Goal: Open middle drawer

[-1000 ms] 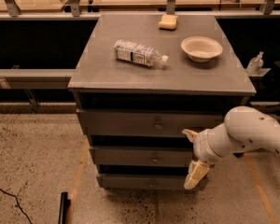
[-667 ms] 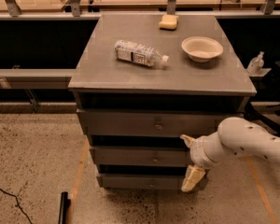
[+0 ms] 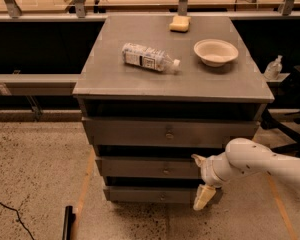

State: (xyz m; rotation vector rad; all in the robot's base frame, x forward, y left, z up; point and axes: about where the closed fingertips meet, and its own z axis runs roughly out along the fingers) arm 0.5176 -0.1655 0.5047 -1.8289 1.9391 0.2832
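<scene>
We see our gripper [image 3: 200, 179], fingers [image 3: 204, 198] spread wide, at three o'clock from the middle drawer [image 3: 140, 167] and its knob [image 3: 166, 170].

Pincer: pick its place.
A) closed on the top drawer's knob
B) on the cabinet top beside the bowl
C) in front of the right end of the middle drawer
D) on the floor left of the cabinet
C: the pincer hangs open at the right end of the middle drawer, right of its knob.
</scene>
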